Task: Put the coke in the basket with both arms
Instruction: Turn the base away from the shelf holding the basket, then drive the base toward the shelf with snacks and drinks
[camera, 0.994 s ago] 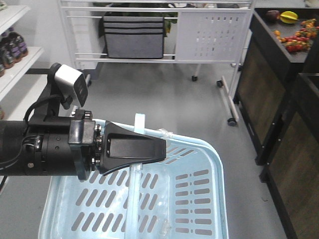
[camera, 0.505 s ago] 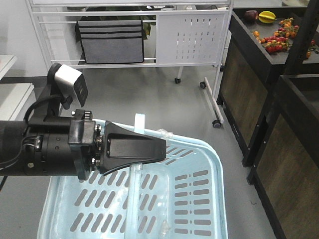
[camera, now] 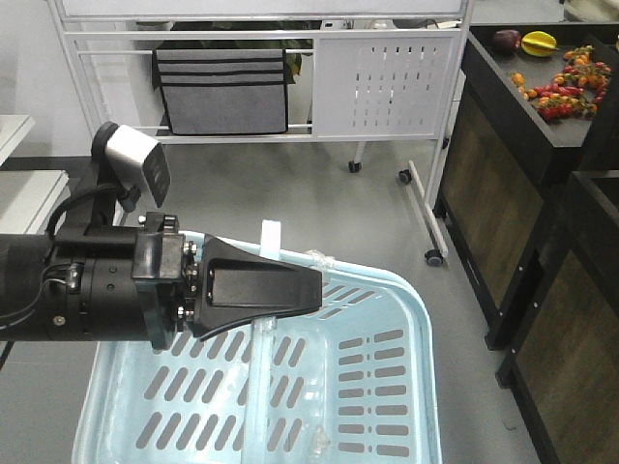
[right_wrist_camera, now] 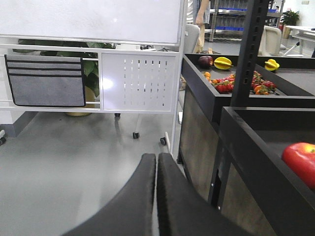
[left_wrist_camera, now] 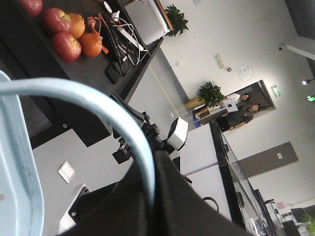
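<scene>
The basket (left_wrist_camera: 17, 167) edges the lower left. Its light blue handle (left_wrist_camera: 98, 98) arcs to bottom centre, clamped there by the black left gripper (left_wrist_camera: 152, 194). Apples (left_wrist_camera: 55, 20) and oranges (left_wrist_camera: 91, 44) lie on a dark shelf (left_wrist_camera: 88, 71), upper left.

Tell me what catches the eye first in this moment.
The light blue basket fills the lower front view, with the black left gripper stretched across it, jaws closed on its handle. In the right wrist view, the right gripper is shut on nothing, facing a dark shelf holding a red apple.
</scene>
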Motion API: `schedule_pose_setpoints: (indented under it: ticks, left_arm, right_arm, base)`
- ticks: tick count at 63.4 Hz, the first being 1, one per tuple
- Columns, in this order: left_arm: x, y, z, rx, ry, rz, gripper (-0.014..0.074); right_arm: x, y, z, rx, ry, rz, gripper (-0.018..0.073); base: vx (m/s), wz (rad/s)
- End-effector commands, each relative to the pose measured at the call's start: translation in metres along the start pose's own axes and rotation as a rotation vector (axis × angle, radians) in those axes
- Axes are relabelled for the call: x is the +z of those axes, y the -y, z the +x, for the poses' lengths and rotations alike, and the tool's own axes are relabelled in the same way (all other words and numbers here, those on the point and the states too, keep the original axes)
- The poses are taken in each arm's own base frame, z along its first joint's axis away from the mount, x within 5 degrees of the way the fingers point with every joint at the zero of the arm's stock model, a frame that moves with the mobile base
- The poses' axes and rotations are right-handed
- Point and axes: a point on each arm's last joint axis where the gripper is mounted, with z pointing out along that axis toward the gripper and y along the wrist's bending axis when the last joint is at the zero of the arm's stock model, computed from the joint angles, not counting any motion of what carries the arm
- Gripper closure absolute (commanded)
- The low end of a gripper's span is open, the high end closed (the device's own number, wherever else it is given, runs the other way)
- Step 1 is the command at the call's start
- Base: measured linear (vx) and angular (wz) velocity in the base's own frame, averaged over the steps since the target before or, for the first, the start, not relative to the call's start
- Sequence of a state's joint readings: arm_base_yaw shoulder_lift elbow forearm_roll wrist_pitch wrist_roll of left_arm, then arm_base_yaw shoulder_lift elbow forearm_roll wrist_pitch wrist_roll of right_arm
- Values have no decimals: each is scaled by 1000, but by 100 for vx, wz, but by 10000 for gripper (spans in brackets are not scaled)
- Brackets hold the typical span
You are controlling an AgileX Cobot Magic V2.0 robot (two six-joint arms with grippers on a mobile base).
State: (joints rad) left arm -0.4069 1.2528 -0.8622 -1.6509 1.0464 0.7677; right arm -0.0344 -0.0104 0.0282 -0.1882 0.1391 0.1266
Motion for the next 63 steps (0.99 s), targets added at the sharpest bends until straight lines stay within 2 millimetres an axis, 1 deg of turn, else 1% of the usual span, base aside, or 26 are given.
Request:
schedule_pose_setpoints:
  ticks: [1, 36, 63]
  left_arm:
    - [-3, 24, -7, -10, 62, 130, 603]
    - [-3, 24, -7, -10, 62, 131, 603]
    - [-3, 24, -7, -10, 62, 131, 603]
  right_arm:
    - [-1, -1, -4, -16, 79, -4, 561]
    - [-1, -1, -4, -16, 79, -4, 561]
    - [-1, -1, -4, -16, 79, -4, 561]
  base:
    - [19, 8]
    - [18, 4]
    - [19, -8]
